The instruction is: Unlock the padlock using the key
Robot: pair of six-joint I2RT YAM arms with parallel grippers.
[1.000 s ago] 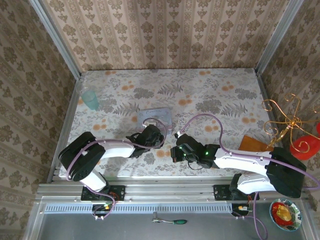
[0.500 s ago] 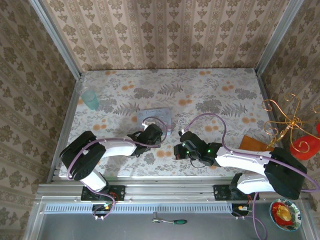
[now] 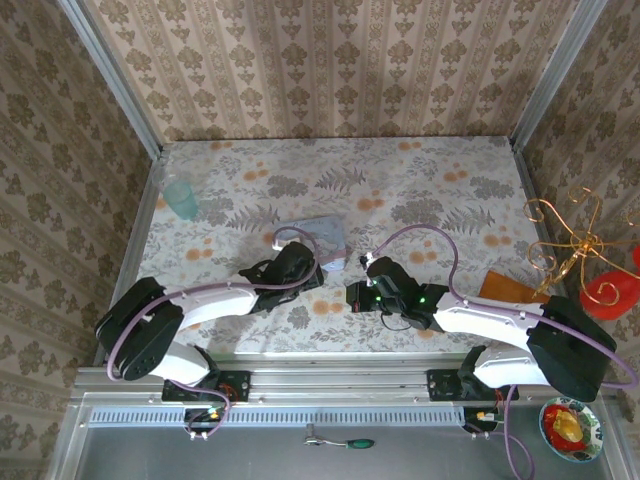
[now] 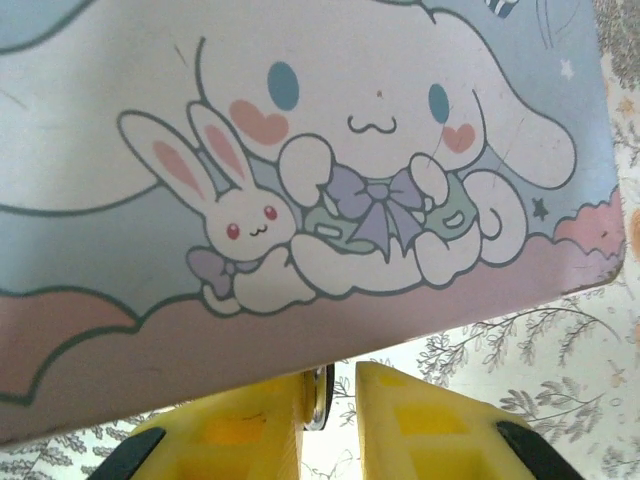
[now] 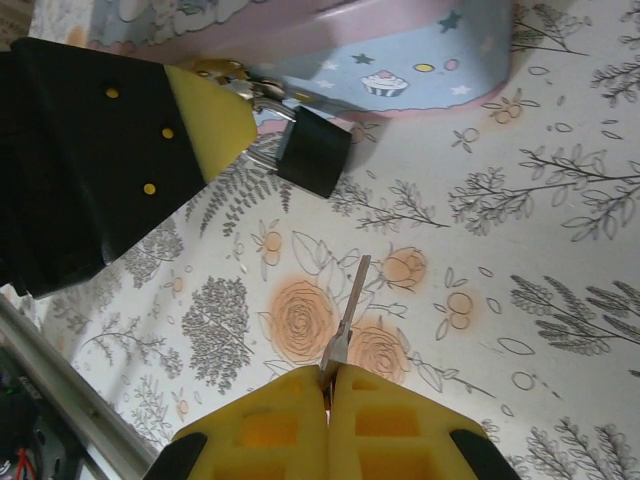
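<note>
My left claw (image 4: pixel 328 388) was part open at the silvery shackle (image 5: pixel 262 95) of the small dark padlock (image 5: pixel 313 150), upper left, loop mostly hidden. My right claw (image 5: pixel 330 385), bottom centre, gripped a thin silvery key (image 5: pixel 347 312), its head buried.

The padlock (image 5: pixel 313 150) has a matt black body and shiny metal shackle; the key (image 5: pixel 347 310) is bare metal.

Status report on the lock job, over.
Left pincer part open at padlock shackle. Right pincer shut on key, tip short of padlock. Box close behind.
</note>
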